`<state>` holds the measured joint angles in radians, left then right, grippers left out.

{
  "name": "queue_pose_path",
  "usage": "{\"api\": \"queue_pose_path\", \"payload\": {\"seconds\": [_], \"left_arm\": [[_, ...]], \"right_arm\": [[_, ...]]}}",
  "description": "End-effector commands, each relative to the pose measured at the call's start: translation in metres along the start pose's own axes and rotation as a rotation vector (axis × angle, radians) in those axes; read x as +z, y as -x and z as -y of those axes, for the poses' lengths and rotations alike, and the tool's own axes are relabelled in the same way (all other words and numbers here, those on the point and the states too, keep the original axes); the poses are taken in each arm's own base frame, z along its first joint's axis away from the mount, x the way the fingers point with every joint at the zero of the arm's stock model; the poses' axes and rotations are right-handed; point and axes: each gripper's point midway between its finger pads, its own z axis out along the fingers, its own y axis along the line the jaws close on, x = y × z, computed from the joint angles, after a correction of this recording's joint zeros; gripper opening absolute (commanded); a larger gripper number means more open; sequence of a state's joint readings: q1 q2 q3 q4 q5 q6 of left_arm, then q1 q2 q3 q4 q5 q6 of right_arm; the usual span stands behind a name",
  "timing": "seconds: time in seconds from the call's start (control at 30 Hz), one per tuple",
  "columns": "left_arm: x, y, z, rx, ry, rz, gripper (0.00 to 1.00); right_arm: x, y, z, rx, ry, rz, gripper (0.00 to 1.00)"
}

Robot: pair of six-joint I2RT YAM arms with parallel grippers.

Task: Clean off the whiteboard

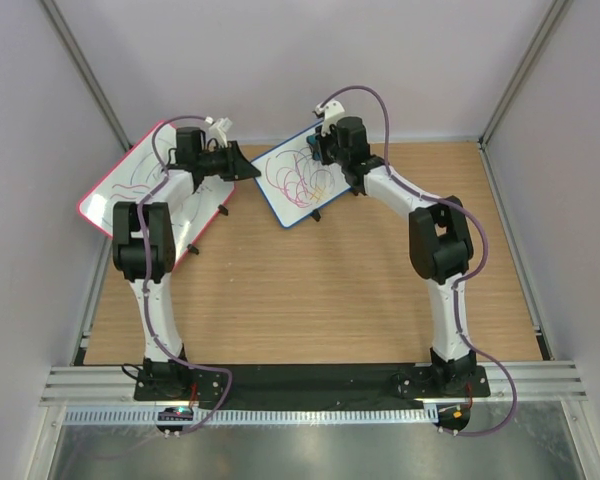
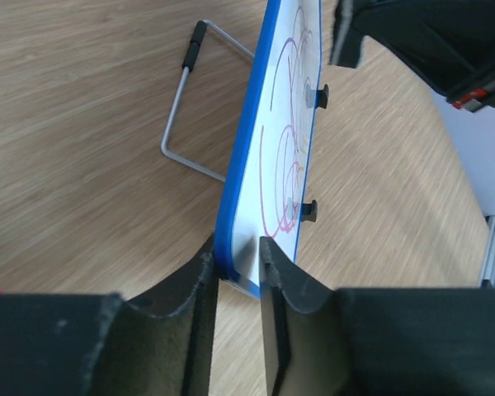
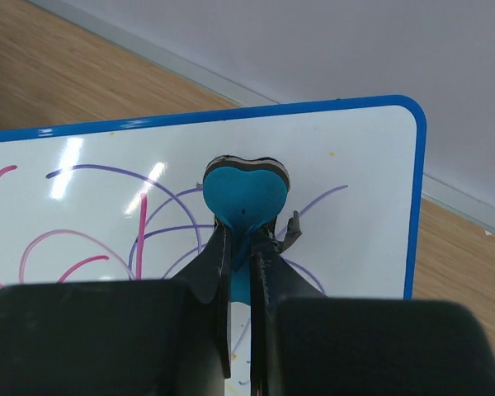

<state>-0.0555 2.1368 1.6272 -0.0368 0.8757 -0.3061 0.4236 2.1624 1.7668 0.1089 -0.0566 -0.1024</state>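
Two whiteboards; blue-framed one, long axis diagonal, corner clamped in left pincer [image 2: 235,266].

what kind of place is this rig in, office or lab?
Looks like a lab robot cell, not an office: wood tabletop boxed in by plain white walls, left arm and right arm bolted at an aluminium rail, scribbled whiteboards as props.

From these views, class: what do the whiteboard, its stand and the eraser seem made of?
Whiteboard: glossy coated face, light glints off it; blue frame probably plastic. Stand: bent grey metal wire, black rubbery tip. Eraser: matte teal, perhaps plastic or foam.
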Motion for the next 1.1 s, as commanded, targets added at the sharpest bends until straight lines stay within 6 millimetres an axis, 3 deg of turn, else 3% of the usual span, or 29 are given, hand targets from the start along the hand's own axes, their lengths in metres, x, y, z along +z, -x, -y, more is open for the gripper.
{"api": "queue_pose_path", "payload": {"seconds": [0.0, 0.13, 0.2, 0.3, 0.43, 0.53, 0.57, 0.63, 0.73, 0.87, 0.9, 1.0, 1.07], "left_arm": [[0.0, 0.008, 0.014, 0.048, -0.051, -0.014, 0.25], [-0.001, 0.002, 0.013, 0.073, -0.046, -0.043, 0.15], [-0.001, 0.004, 0.013, 0.085, -0.045, -0.047, 0.03], [0.0, 0.005, 0.012, 0.101, -0.041, -0.057, 0.0], [0.002, 0.005, 0.01, 0.145, -0.014, -0.076, 0.0], [0.002, 0.003, 0.011, 0.147, -0.014, -0.083, 0.0], [0.002, 0.002, 0.011, 0.149, -0.014, -0.085, 0.0], [0.0, 0.001, 0.013, 0.151, -0.016, -0.089, 0.0], [-0.001, 0.001, 0.016, 0.156, -0.02, -0.088, 0.0], [-0.003, 0.005, 0.018, 0.164, -0.023, -0.083, 0.0], [-0.002, 0.004, 0.018, 0.167, -0.024, -0.084, 0.0], [-0.003, 0.006, 0.019, 0.174, -0.02, -0.082, 0.0], [-0.003, 0.005, 0.018, 0.173, -0.019, -0.086, 0.0]], "right_arm": [[0.014, 0.016, -0.007, -0.01, 0.023, 0.049, 0.01], [0.02, 0.008, -0.024, -0.034, 0.047, 0.04, 0.01], [0.022, 0.004, -0.036, -0.049, 0.064, 0.031, 0.01], [0.022, -0.007, -0.07, -0.091, 0.118, 0.011, 0.01], [0.014, -0.015, -0.146, -0.138, 0.262, 0.016, 0.01], [0.014, -0.019, -0.18, -0.167, 0.307, 0.012, 0.01], [0.015, -0.018, -0.181, -0.161, 0.305, 0.015, 0.01], [0.021, -0.011, -0.174, -0.132, 0.271, 0.021, 0.01], [0.026, -0.005, -0.142, -0.107, 0.178, 0.014, 0.01], [0.026, -0.005, -0.079, -0.034, 0.024, -0.01, 0.01], [0.025, -0.009, -0.053, -0.011, -0.026, -0.021, 0.01], [0.022, -0.012, -0.004, 0.017, -0.126, -0.038, 0.01], [0.025, -0.024, 0.009, 0.019, -0.138, -0.081, 0.01]]}}
